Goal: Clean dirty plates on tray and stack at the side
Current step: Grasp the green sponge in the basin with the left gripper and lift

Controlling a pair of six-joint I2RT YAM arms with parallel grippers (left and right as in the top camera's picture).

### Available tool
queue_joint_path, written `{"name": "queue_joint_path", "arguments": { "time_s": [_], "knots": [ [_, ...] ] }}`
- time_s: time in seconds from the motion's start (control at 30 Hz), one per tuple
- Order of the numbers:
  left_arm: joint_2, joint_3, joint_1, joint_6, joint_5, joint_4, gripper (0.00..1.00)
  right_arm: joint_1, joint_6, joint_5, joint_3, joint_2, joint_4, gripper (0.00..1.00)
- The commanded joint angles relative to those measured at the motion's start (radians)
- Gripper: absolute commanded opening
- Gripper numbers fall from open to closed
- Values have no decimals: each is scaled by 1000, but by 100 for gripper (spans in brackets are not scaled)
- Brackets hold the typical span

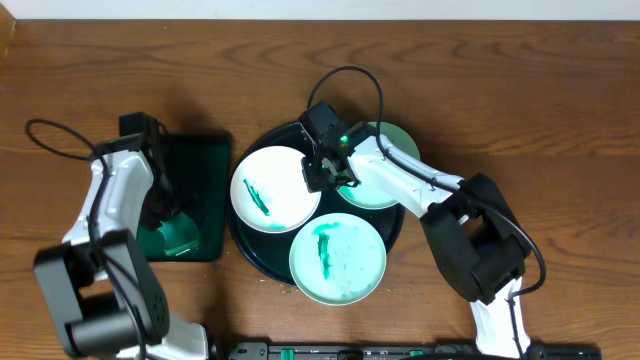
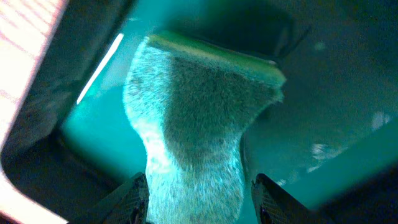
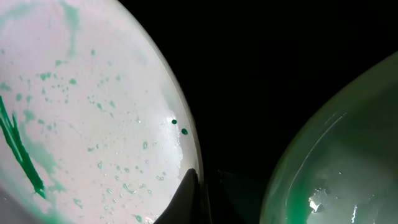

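Observation:
The large black tray (image 1: 250, 250) holds three plates with green smears. The white plate (image 1: 275, 188) lies at its left, one mint plate (image 1: 337, 260) at the front, and another mint plate (image 1: 392, 150) at the back right, partly under my right arm. My right gripper (image 1: 320, 175) is shut on the white plate's right rim. In the right wrist view, one finger of the gripper (image 3: 208, 186) lies on the white plate (image 3: 93, 93) and the other sits under its edge. The mint plate (image 3: 336, 168) is to the right. My left gripper (image 2: 199, 202) is part open at a sponge (image 2: 199, 112).
A dark green rectangular tray (image 1: 205, 160) stands left of the black tray, and my left gripper (image 1: 168, 225) is down inside it. Its wet floor shows in the left wrist view (image 2: 323, 124). Bare wooden table (image 1: 560, 120) surrounds both trays. Cables loop above both arms.

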Motion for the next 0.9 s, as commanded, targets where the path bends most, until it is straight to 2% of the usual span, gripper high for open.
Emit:
{"name": "queue_joint_path", "arguments": {
  "time_s": [0.0,0.33,0.4,0.47,0.53,0.57,0.87],
  "knots": [
    [58,5,1,64,-11,5,55,-6,-25,-13,11,20,3,1],
    [96,-39,2,60,-10,71,54,-6,-25,-8,11,20,3,1],
    [96,-61,2,56,-9,88,47,-6,-25,-4,11,20,3,1],
    [96,-74,2,56,-9,95,29,-6,-25,1,11,20,3,1],
    [96,-74,2,56,-9,95,18,-6,-24,3,11,20,3,1],
    [95,-74,2,56,-9,96,9,-6,-24,3,11,20,4,1],
    [45,0,0,56,17,25,7,-6,-23,3,11,20,10,1]
  ]
}}
